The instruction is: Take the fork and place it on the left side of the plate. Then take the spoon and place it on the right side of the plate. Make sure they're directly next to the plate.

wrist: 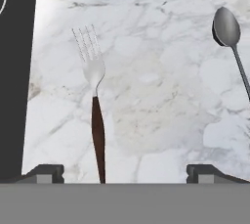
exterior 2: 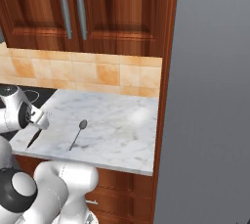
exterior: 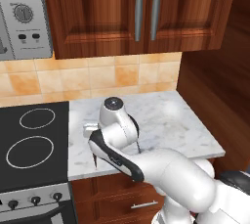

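Fingers (wrist: 125,173) spread wide, holding nothing, above the fork (wrist: 95,115): pale tines, dark brown handle, flat on marble table (wrist: 161,110). Grey spoon (wrist: 230,42) well right; plate possibly off-frame.

One fork (wrist: 93,100) lies on the marble counter (wrist: 161,96), tines away from the hand camera, dark handle toward it. One spoon (wrist: 229,42) lies on the same counter, well apart from the fork on the side away from the stove. One black stovetop (exterior: 31,140) adjoins the counter, with two ring burners showing on it. Above the counter hang two wooden cabinet doors (exterior: 146,8), each with one metal handle.
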